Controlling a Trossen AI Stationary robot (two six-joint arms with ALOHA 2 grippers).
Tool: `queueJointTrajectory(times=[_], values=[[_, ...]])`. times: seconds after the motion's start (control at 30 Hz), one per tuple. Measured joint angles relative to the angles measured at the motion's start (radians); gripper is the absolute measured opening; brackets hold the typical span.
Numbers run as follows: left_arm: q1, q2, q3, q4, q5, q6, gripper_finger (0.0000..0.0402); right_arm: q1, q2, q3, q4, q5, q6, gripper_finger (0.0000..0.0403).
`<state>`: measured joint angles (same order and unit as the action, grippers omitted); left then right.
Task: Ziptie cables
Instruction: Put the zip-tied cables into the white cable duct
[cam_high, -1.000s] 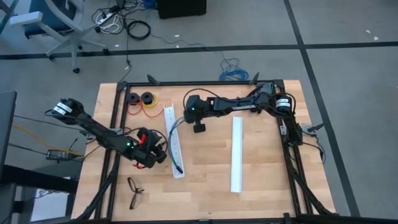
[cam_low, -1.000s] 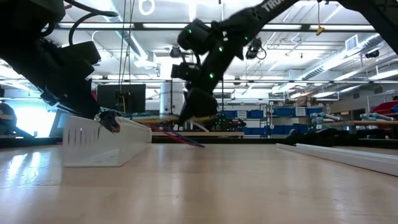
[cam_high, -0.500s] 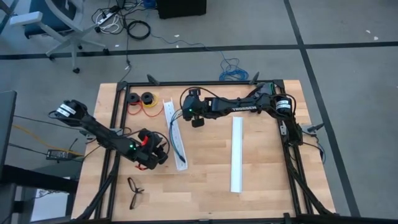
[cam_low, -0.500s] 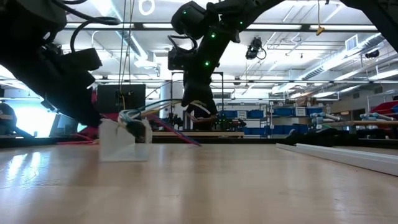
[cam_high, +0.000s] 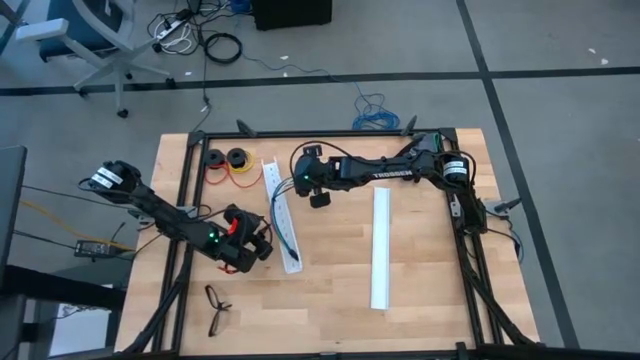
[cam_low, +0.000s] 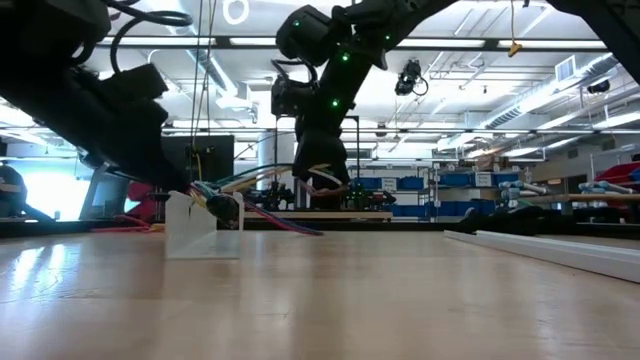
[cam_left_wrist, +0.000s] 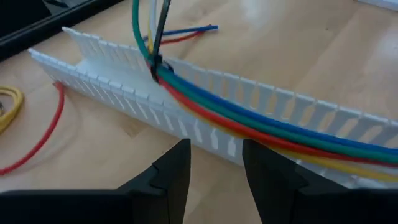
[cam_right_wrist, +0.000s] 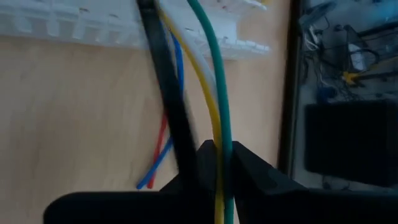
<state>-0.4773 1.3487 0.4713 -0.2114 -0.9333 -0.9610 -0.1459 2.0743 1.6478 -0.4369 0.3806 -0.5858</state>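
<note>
The cables (cam_left_wrist: 261, 121) seem held: right hand (cam_right_wrist: 217, 155) clenched on them.

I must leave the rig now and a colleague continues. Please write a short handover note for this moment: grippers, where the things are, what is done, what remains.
Right gripper: raised over the far end of the white slotted rail, shut on the cables, with the black ziptie running into the jaws beside them.
Left gripper: open, holds nothing, low beside the rail's middle.
Cables: they lie along the inside of the rail and rise at the far end to the right gripper.
Done: the ziptie sits at the bundle where it leaves the rail; whether it is looped closed, I cannot tell.
Left: pull it tight, then release.
</note>
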Motion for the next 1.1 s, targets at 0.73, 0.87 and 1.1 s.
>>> queueJointTrajectory(times=[0.73, 0.87, 1.1], values=[[0.128, -0.087, 0.015, -0.027, -0.043, 0.151, 0.0156, -0.039, -0.027, 0.000, -0.119, -0.187, 0.100, 0.0118], [0.122, -0.157, 0.015, -0.021, -0.043, 0.192, 0.0156, -0.100, -0.029, -0.036, -0.144, -0.317, 0.175, 0.0115], [0.089, -0.239, 0.015, -0.024, -0.044, 0.225, 0.0156, -0.228, -0.027, -0.148, -0.145, -0.532, 0.299, 0.0103]])
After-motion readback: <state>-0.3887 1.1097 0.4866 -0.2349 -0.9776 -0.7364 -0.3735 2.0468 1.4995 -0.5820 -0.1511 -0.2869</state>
